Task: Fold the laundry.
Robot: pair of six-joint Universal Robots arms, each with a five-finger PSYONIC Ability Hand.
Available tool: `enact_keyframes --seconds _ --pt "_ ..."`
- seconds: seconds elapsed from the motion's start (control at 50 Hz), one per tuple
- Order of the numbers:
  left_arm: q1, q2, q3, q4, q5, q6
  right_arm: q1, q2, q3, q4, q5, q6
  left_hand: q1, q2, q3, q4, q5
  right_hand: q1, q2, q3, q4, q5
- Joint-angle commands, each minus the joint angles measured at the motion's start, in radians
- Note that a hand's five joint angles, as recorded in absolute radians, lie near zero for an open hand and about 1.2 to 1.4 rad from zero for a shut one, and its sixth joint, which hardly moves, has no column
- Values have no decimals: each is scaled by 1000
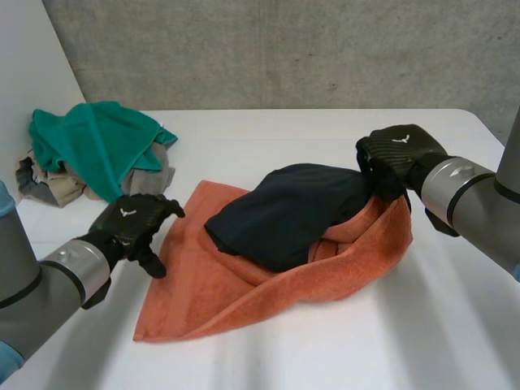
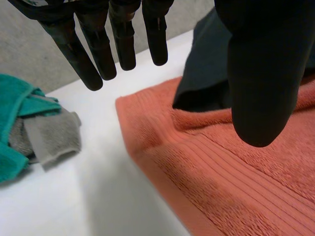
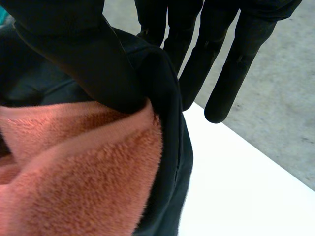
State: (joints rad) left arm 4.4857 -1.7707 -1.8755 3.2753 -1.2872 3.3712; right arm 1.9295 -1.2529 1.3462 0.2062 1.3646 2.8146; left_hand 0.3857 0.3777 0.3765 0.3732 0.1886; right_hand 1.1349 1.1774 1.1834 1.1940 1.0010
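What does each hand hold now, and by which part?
Right hand pinches the dark garment and the orange towel at their edges; left hand, open, holds nothing.

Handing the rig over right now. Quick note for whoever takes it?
Left hand: open, holding nothing, over the left edge of the towel.
Right hand: thumb and fingers pinch the dark cloth at its right end, where the towel's corner is raised.
Things: the towel lies rumpled on the table with the dark cloth heaped on it. Green cloth and grey pieces are piled far left.
Done: nothing looks folded.
Left: probably part the dark cloth from the towel, fold each, then the pile.
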Motion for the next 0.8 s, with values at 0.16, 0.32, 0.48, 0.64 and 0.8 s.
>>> enact_keyframes --seconds 0.16,0.32,0.48,0.64,0.8 --pt "-29 63 162 -31 2 -44 94 6 -10 266 -30 -106 -146 -138 -137 -133 -123 -769 -812 -818 -829 -810" --pt "-233 -107 435 -103 -26 -16 3 -161 51 196 -21 -52 -208 -199 -198 -195 -185 -852 -894 -900 -911 -892" --pt "-378 -409 824 -247 -112 95 -116 -272 178 162 -85 -6 -211 -203 -202 -199 -189 -872 -915 -921 -931 -913" --pt "-428 -676 1124 -431 -127 163 -207 -238 306 46 -140 8 -211 -203 -202 -199 -189 -946 -988 -994 -1005 -986" --pt "-447 -757 1214 -487 -127 160 -253 -149 370 -86 -136 6 548 556 557 561 571 -946 -988 -994 -1005 -986"
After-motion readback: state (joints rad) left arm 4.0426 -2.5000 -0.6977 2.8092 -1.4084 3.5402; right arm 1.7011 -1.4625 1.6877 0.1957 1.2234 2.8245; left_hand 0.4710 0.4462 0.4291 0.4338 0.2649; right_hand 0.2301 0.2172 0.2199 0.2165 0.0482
